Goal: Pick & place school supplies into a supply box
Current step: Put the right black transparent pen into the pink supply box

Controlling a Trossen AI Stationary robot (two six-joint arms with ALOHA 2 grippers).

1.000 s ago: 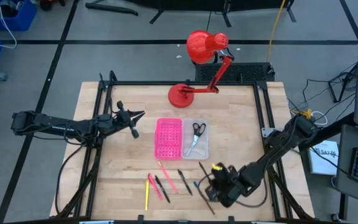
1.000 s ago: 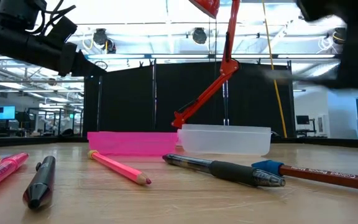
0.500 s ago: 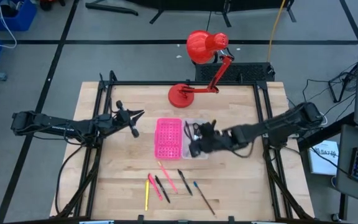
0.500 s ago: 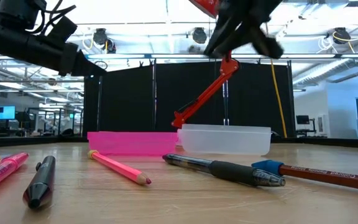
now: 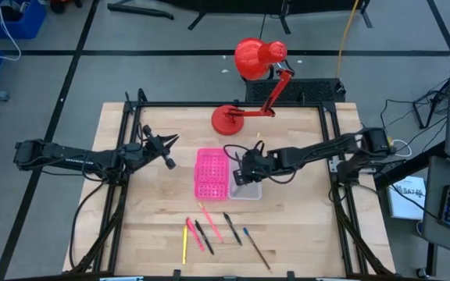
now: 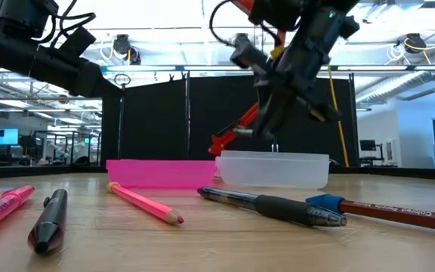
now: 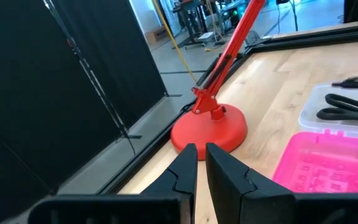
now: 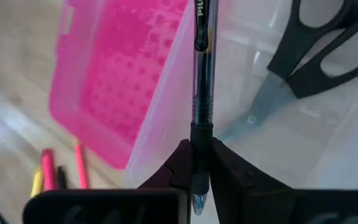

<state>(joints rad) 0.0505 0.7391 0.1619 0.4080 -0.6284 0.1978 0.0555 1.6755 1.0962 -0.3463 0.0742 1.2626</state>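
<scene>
The supply box lies mid-table, a pink perforated half (image 5: 212, 173) joined to a clear tray (image 5: 248, 187). Black-handled scissors (image 8: 319, 53) lie flat in the clear tray. My right gripper (image 5: 244, 172) hovers over the clear tray's left side, shut on a clear-barrelled black pen (image 8: 202, 62). Several pens and pencils (image 5: 213, 230) lie on the wood near the front edge. My left gripper (image 5: 169, 153) waits shut, in the air left of the pink half, with nothing between its fingers. My right gripper pinches the pen's dark grip section (image 8: 201, 146), close to its writing tip, between the two fingers. The pen lies across the fingers and sticks out on both sides of them. It is lifted clear, slanting down over the seam between the pink half and the clear tray.
A red desk lamp stands on its round base (image 5: 229, 119) just behind the box, its arm slanting up to the right. Black rails (image 5: 209, 104) frame the table. Bare wood lies left of the pink half and right of the clear tray.
My right gripper has swung from the table's near right corner toward the far side and left, to above the clear tray. It has rolled on the way and carries the pen clear of the table. The left wrist has turned slightly in place.
</scene>
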